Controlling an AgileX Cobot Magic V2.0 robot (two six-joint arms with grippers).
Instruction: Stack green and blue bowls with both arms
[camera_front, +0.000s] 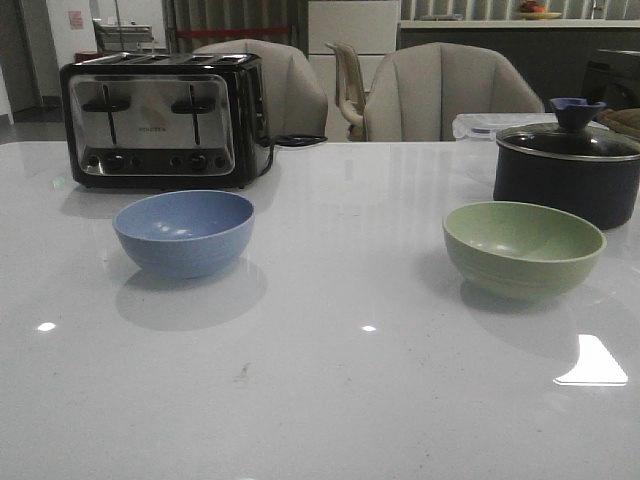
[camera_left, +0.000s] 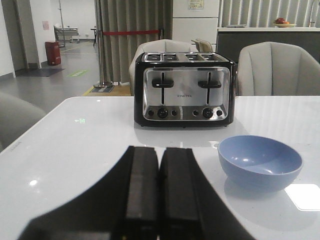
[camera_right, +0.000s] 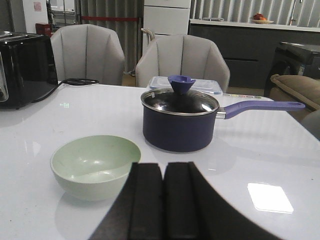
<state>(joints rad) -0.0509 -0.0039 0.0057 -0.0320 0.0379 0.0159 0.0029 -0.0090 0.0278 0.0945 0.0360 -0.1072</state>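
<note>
Jaws, both arms: nearly closed with a small gap, nothing held. Left gripper: black fingers nearly closed, above bare tabletop; blue bowl lies ahead of the fingertips and off to one side, well apart from them, untouched. Right gripper: fingers likewise nearly closed and empty; green bowl sits just ahead of and beside the fingertips, its near rim partly hidden behind the finger edge, contact not determinable. Front view: neither arm visible. Blue bowl: dusty blue, upright, empty, on the left half of the white table, just in front of the toaster. Green bowl: pale sage, upright, empty, on the right half, well apart from the blue bowl; not stacked. Toaster: four-slot, chrome face, black body, at the far left of the table, cord trailing behind it. Pot: dark blue saucepan with glass lid and blue knob, just behind the green bowl, close but apart; long blue handle seen in the right wrist view. Clear lidded container: behind the pot. Grey chairs: beyond the far table edge.
</note>
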